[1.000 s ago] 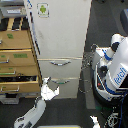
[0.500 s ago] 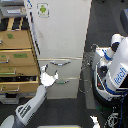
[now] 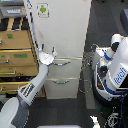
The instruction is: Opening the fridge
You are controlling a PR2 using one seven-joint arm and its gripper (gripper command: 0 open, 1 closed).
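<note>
Fingers (image 3: 48,55) at fridge (image 3: 62,35) door's left edge, grip too blurry to tell.

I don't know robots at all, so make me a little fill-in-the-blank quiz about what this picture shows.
1. The claw is at the fridge's ____ edge, in the exterior view.
2. The sticker on the fridge's upper door is ____ in colour.
3. Below the upper door sit ____ drawers with silver bar handles.
4. Beside the fridge stands a tan ____ drawer cabinet.

Missing words: left; green; two; wooden
</note>
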